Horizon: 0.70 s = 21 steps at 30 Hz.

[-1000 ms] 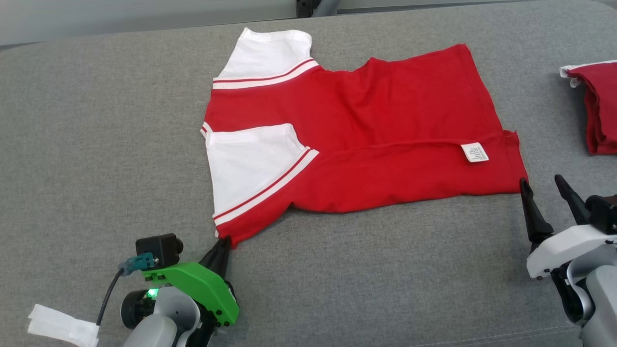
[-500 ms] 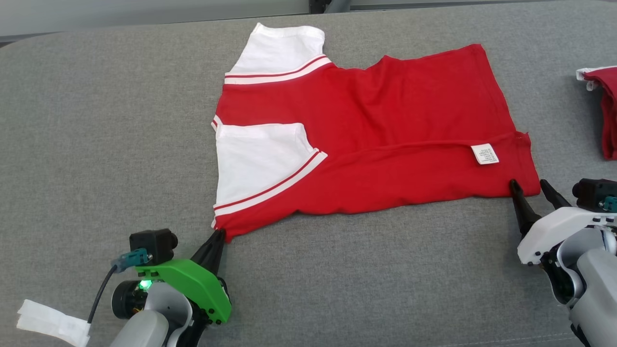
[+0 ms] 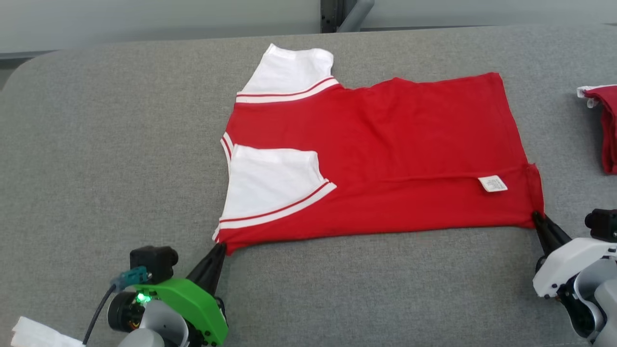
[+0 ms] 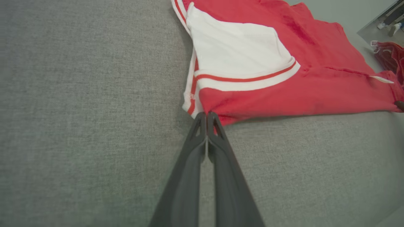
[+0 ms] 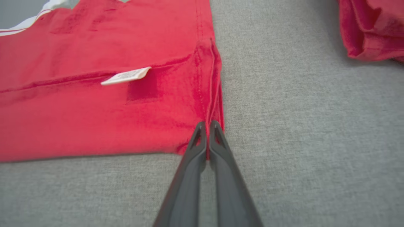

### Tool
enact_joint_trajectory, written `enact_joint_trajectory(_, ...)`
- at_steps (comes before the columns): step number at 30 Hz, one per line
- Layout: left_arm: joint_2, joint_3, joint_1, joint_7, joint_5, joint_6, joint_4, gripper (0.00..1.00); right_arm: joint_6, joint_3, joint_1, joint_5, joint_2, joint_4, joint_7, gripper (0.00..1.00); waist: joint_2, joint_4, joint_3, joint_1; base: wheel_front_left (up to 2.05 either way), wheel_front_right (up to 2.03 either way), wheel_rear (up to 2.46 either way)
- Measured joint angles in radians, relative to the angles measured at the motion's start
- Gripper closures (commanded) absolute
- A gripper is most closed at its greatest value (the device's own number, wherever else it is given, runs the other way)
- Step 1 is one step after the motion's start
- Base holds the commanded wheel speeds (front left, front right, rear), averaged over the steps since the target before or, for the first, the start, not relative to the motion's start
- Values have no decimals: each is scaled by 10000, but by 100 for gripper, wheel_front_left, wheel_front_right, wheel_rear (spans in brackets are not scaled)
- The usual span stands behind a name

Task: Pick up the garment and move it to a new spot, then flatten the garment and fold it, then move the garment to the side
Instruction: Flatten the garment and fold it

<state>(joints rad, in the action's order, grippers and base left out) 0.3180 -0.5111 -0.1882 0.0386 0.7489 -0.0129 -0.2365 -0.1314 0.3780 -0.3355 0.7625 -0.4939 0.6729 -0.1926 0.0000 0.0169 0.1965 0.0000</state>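
Mid-fold, it seems; left gripper (image 4: 206, 114) and right gripper (image 5: 206, 123), fingers pressed together, pinch the near corners of the shirt (image 3: 385, 159); next, open both and let the corners go.

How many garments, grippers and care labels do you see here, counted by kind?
Garments: 2, the red and white shirt and a second red garment at the right edge.
Grippers: 2, the left gripper and the right gripper, both shut on the shirt.
Labels: 1, the care label on the shirt.
Total: 5
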Motion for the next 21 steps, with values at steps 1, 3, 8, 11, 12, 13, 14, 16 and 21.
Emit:
enact_joint_trajectory(1,77,-2,157,19,42,12,102,100,0,115,168,198,-84,-194,0,100,0,-2,-63,0,0,0,0)
enact_joint_trajectory(3,224,42,524,58,140,-50,328,100,0,368,486,477,-249,-522,73,100,0,-27,-176,0,0,0,0)
enact_joint_trajectory(8,527,132,1573,221,474,-297,1087,100,-2,639,1202,963,-882,-1051,42,100,0,-140,-369,0,0,0,0)
enact_joint_trajectory(11,669,119,2095,336,633,-355,1513,100,-4,662,1607,1131,-1149,-1304,-58,100,0,-159,-404,0,0,0,0)
enact_joint_trajectory(12,692,123,2255,359,665,-397,1639,100,-2,662,1742,1216,-1200,-1371,-86,100,0,-155,-396,0,0,0,0)
enact_joint_trajectory(13,708,134,2371,368,675,-466,1730,100,-4,667,1870,1294,-1231,-1446,-104,100,0,-149,-386,0,0,0,0)
enact_joint_trajectory(14,729,144,2462,393,694,-525,1818,100,-2,694,1977,1363,-1254,-1498,-109,100,0,-142,-374,0,0,0,0)
enact_joint_trajectory(16,740,159,2621,431,736,-681,1964,100,-4,763,2159,1404,-1310,-1593,-104,100,0,-127,-358,0,0,0,0)
enact_joint_trajectory(21,738,-27,2876,608,782,-750,2105,100,-2,769,2478,1517,-1338,-1822,-134,100,0,-90,-342,0,0,0,0)
